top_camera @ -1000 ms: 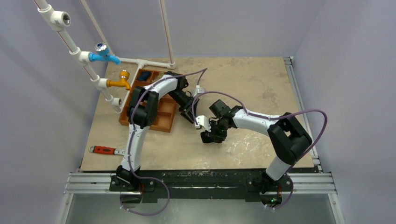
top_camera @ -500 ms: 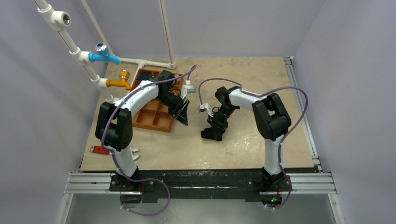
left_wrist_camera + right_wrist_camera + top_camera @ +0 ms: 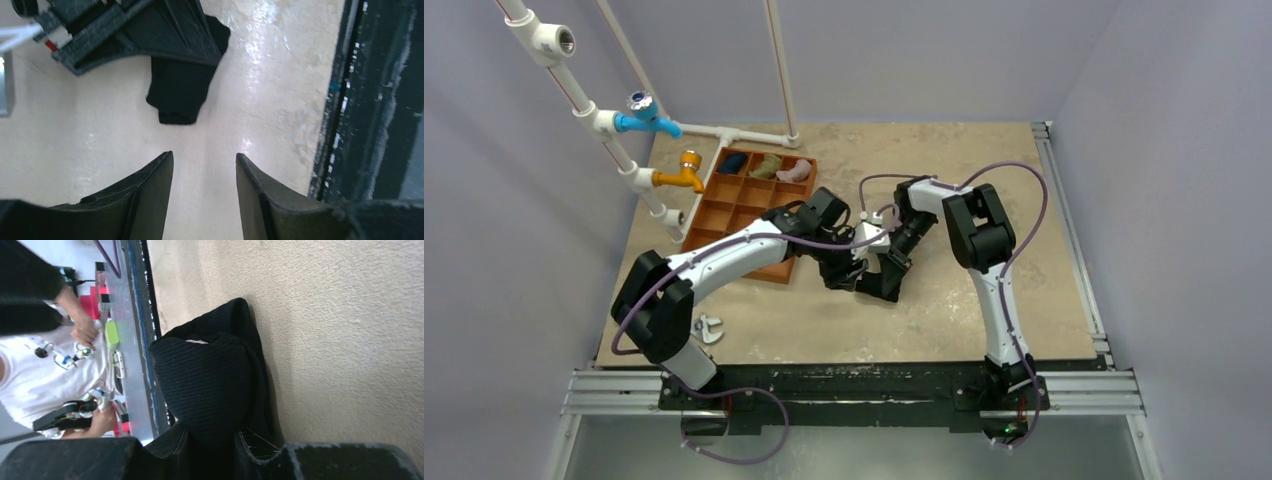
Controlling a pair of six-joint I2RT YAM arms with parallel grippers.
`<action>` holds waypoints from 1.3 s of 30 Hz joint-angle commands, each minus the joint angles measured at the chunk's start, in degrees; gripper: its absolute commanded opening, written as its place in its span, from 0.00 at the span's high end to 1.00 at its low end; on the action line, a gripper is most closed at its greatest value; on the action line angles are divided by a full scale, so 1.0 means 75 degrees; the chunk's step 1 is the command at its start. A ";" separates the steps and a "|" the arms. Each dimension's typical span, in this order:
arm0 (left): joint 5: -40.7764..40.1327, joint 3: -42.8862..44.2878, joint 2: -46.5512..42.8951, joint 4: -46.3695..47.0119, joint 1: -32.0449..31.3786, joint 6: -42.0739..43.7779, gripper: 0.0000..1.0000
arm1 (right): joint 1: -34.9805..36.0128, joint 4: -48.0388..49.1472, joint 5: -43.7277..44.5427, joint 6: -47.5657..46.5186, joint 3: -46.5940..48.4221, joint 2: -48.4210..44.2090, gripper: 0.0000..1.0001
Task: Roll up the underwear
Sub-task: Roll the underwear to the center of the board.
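At far left on the beige stone-look desk [image 3: 984,170], an orange-brown plastic compartment tray [image 3: 724,213], with dark blue, olive-green and pink cloth bundles [image 3: 769,165] in its far row. Just right of the tray's near corner, the left tool [image 3: 204,165], spread apart and empty above bare desk, aimed at the small black soft-fabric underwear [image 3: 177,95] lying near the desk's middle. Rightmost, the right tool [image 3: 212,437], pinching the bunched underwear against the desk.
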 commanded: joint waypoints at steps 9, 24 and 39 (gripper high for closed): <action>-0.1652 0.0190 0.1040 0.2284 -0.1039 0.0607 0.35 | 0.0107 0.0798 0.0771 -0.0391 0.0391 0.0851 1.00; -0.1801 0.0319 0.2142 0.2741 -0.1398 0.0571 0.32 | 0.0119 0.0863 0.0815 -0.0347 0.0366 0.0909 1.00; -0.1572 0.0126 0.2712 0.2685 -0.1428 0.0247 1.00 | 0.0106 0.1194 0.0766 -0.0046 0.0135 0.0552 0.78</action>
